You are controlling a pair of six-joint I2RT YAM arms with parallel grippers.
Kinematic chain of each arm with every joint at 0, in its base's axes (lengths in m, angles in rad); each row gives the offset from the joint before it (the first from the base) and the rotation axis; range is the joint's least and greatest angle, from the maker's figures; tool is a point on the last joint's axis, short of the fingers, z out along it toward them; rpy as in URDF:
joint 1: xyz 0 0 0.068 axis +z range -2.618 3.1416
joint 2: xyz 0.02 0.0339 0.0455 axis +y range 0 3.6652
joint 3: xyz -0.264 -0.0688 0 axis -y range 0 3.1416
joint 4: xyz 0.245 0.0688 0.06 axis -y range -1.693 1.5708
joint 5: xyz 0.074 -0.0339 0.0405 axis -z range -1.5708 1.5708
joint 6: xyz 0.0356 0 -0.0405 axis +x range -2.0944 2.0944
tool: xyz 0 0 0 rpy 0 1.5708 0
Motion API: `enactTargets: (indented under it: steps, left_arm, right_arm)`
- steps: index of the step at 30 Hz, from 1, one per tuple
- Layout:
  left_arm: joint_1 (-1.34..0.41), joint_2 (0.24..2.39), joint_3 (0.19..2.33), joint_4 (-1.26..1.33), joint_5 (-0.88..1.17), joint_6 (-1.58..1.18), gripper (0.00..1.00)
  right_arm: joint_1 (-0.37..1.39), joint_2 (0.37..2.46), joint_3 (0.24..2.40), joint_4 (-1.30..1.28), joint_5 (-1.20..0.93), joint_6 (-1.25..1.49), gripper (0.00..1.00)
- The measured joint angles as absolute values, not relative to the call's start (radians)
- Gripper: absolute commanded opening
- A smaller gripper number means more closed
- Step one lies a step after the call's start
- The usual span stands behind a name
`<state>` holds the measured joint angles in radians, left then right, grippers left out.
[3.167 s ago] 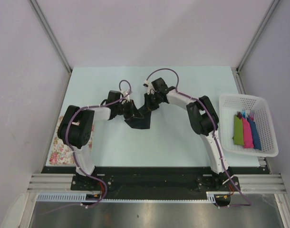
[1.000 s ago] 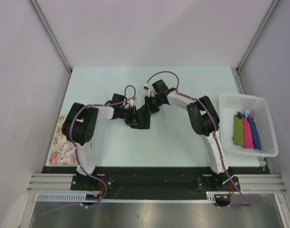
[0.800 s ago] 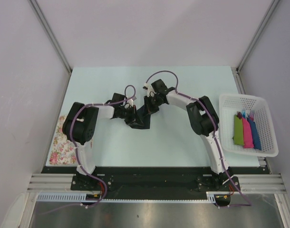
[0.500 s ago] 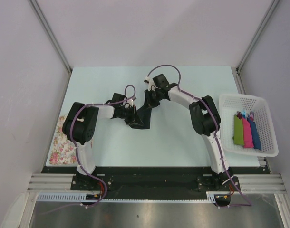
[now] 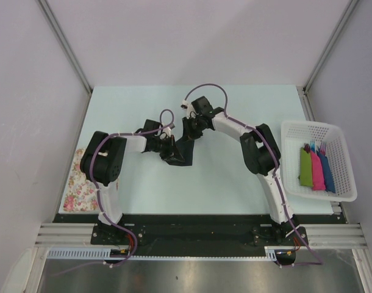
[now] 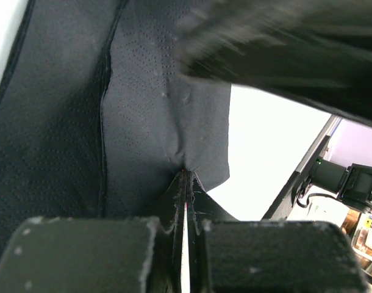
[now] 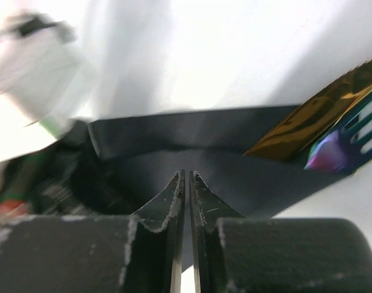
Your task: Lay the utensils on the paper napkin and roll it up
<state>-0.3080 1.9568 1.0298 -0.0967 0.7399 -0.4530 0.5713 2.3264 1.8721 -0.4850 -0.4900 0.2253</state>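
The black paper napkin [image 5: 181,149] lies folded and partly lifted at the table's middle, between both grippers. My left gripper [image 5: 169,148] is shut and pinches its near-left edge; the wrist view shows the fingertips [image 6: 185,174] closed on a pucker of the napkin [image 6: 143,122]. My right gripper [image 5: 189,129] is nearly shut above the napkin's far end, its tips [image 7: 186,174] at a fold of the napkin [image 7: 235,165]. The yellow-orange utensils [image 7: 308,119] poke out of the fold at the right of the right wrist view, fork tines among them. They are hidden in the top view.
A white basket [image 5: 350,165] at the right edge holds green, pink and blue bundles [image 5: 316,170] with fork tips. A floral cloth [image 5: 76,183] lies at the table's left edge, beside the left arm's base. Walls stand close on three sides.
My right gripper has moved a little up. The left gripper shifted right earlier and now stays put.
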Motion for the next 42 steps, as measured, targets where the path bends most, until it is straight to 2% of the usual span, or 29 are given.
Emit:
enactTargets:
  steps: [7, 10, 11, 13, 14, 16, 17, 21, 28, 35, 42]
  left_arm:
    - [-0.306, 1.957, 1.030, -0.096, 0.741, -0.452, 0.01]
    - [-0.305, 1.955, 1.026, -0.089, 0.744, -0.452, 0.15]
    - [-0.305, 1.951, 1.021, -0.081, 0.744, -0.451, 0.25]
    - [-0.299, 1.928, 0.996, -0.059, 0.745, -0.455, 0.31]
    - [-0.293, 1.901, 0.976, -0.052, 0.743, -0.453, 0.39]
    - [-0.267, 1.834, 0.942, -0.055, 0.737, -0.451, 0.46]
    - [-0.251, 1.807, 0.935, -0.062, 0.735, -0.450, 0.53]
    - [-0.144, 1.710, 0.933, -0.090, 0.716, -0.425, 0.61]
    - [-0.044, 1.744, 0.933, -0.177, 0.673, -0.357, 0.64]
    - [-0.075, 1.827, 0.936, -0.132, 0.743, -0.383, 0.63]
    - [-0.155, 1.911, 0.940, 0.029, 0.862, -0.501, 0.64]
  right_arm:
    - [0.573, 2.387, 1.904, -0.494, -0.463, 0.195, 0.06]
    - [0.575, 2.387, 1.905, -0.496, -0.457, 0.182, 0.05]
    - [0.575, 2.387, 1.905, -0.496, -0.456, 0.180, 0.04]
    - [0.576, 2.387, 1.905, -0.496, -0.456, 0.177, 0.04]
    - [0.576, 2.387, 1.905, -0.496, -0.457, 0.175, 0.04]
    - [0.576, 2.387, 1.905, -0.495, -0.457, 0.171, 0.03]
    - [0.576, 2.387, 1.905, -0.495, -0.458, 0.170, 0.03]
    - [0.576, 2.387, 1.901, -0.490, -0.461, 0.162, 0.03]
    - [0.576, 2.387, 1.900, -0.488, -0.461, 0.160, 0.02]
    - [0.576, 2.387, 1.898, -0.487, -0.461, 0.160, 0.02]
    - [0.576, 2.386, 1.896, -0.485, -0.462, 0.160, 0.01]
